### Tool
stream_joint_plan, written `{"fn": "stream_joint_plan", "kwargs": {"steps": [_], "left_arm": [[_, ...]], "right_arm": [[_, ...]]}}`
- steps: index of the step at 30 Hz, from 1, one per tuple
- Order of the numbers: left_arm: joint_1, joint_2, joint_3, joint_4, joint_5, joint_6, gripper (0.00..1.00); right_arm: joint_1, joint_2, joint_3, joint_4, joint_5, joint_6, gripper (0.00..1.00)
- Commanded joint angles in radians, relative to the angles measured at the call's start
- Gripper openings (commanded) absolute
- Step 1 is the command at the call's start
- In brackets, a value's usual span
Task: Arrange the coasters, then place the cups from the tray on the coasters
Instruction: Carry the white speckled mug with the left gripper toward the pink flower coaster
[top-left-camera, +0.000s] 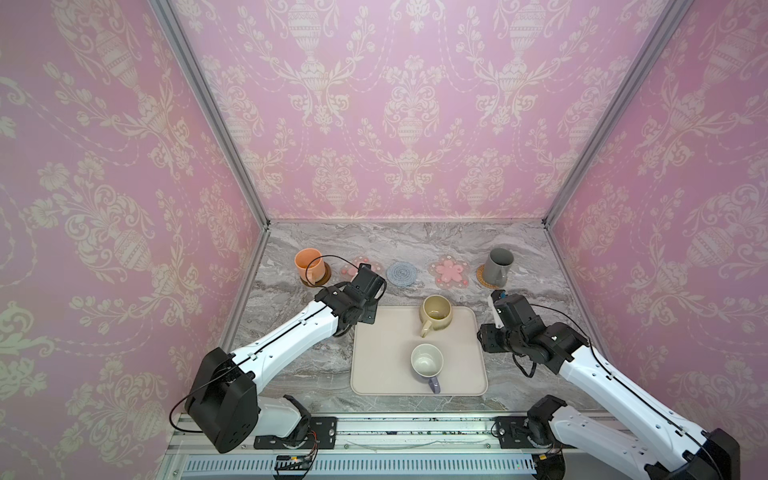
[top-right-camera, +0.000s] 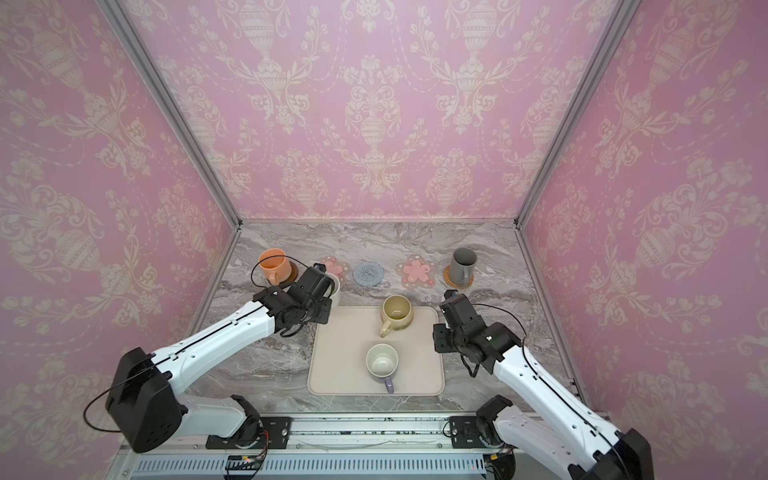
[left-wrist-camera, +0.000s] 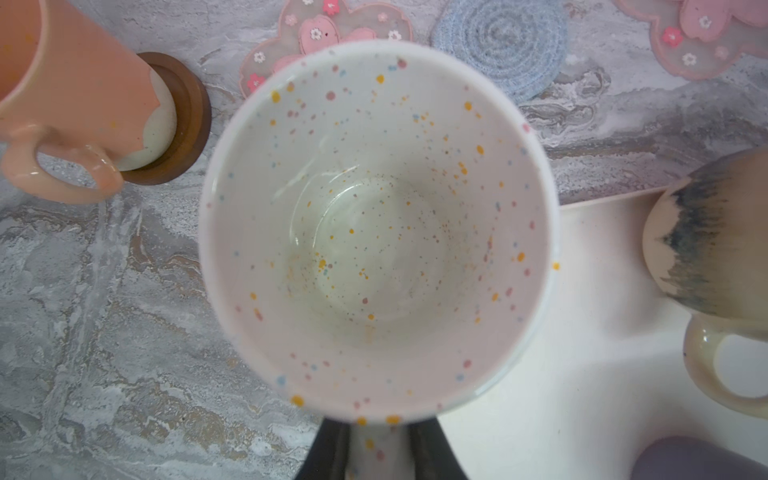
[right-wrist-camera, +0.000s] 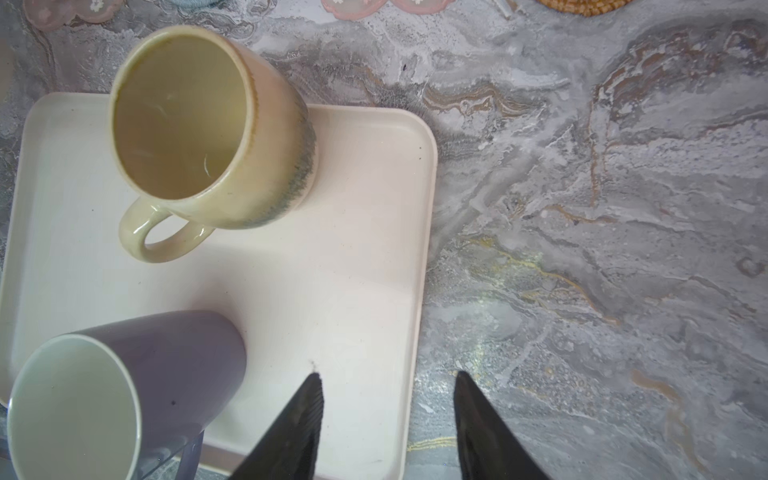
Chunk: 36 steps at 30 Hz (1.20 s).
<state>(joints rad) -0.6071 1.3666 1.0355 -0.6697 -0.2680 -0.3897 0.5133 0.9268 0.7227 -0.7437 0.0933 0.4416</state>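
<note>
My left gripper (left-wrist-camera: 380, 451) is shut on the handle of the speckled white cup (left-wrist-camera: 374, 232), held upright by the tray's far left corner, in front of a pink flower coaster (left-wrist-camera: 316, 29). Five coasters lie in a row at the back. The orange cup (top-left-camera: 308, 264) stands on the dark brown coaster (top-left-camera: 324, 277). The blue coaster (top-left-camera: 402, 273) and the other pink flower coaster (top-left-camera: 448, 270) are bare. The grey cup (top-left-camera: 498, 266) is on the rattan coaster (top-left-camera: 484, 280). The beige-yellow cup (top-left-camera: 435, 313) and lavender cup (top-left-camera: 427, 361) stand on the tray (top-left-camera: 374, 365). My right gripper (right-wrist-camera: 388, 415) hangs open over the tray's right edge.
Pink patterned walls close in the marble table (top-left-camera: 540, 324) on three sides. A metal rail (top-left-camera: 415, 432) with the arm bases runs along the front edge. Bare marble lies to the right of the tray.
</note>
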Motion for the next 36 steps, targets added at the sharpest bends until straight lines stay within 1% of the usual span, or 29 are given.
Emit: {"fn": "stream_joint_plan", "kwargs": {"steps": [1,8,14,24,30,36], "left_arm": [[0.044,-0.01,0.07,0.085,0.004,0.076,0.0],[0.142,0.054,0.125,0.142,0.088,0.135,0.0],[0.19,0.128,0.173,0.185,0.126,0.156,0.0],[0.216,0.255,0.264,0.203,0.161,0.176,0.0],[0.216,0.333,0.311,0.222,0.216,0.138,0.0],[0.217,0.377,0.344,0.243,0.207,0.133,0.0]], "right_arm": [[0.009,0.012,0.018,-0.008,0.008,-0.015,0.53],[0.009,0.02,0.018,-0.009,0.015,-0.018,0.53],[0.009,0.021,0.012,-0.014,0.025,-0.02,0.53],[0.008,0.035,0.011,-0.012,0.042,-0.029,0.54],[0.007,0.063,0.016,-0.015,0.05,-0.042,0.54],[0.008,0.089,0.043,-0.023,0.062,-0.059,0.54]]}}
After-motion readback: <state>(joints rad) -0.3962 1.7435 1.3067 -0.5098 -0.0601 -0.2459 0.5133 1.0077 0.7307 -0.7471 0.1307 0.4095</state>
